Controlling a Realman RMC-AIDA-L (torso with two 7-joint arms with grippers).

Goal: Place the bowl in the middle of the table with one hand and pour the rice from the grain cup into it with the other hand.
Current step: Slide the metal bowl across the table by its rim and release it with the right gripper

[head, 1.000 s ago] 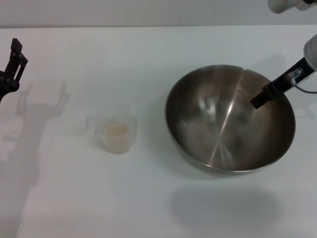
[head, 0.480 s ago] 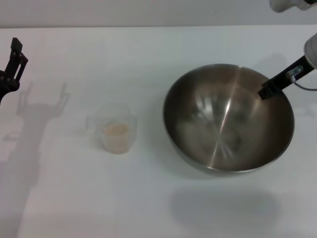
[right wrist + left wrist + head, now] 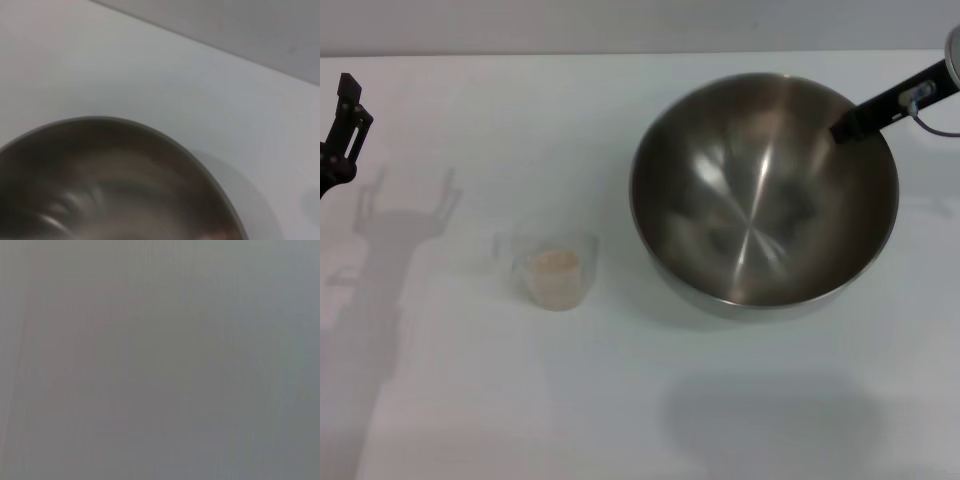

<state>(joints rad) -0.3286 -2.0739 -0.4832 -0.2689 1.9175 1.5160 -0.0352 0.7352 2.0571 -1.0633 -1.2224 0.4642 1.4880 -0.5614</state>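
The steel bowl (image 3: 750,200) hangs above the white table (image 3: 620,400), right of centre, tilted a little, with its shadow on the table below it. My right gripper (image 3: 845,128) is shut on the bowl's far right rim, one dark finger reaching inside. The bowl's rim and inside also show in the right wrist view (image 3: 100,170). The clear grain cup (image 3: 552,268) stands on the table left of centre, with pale rice (image 3: 556,262) at its bottom. My left gripper (image 3: 344,118) is open at the far left edge, well away from the cup. The left wrist view shows only plain grey.
The table's far edge (image 3: 620,52) meets a grey wall. The left gripper's shadow (image 3: 405,205) lies on the table left of the cup. Nothing else stands on the table.
The right gripper has carried the bowl up off the table, towards the far side and a little left. The cup and the left gripper have not moved.
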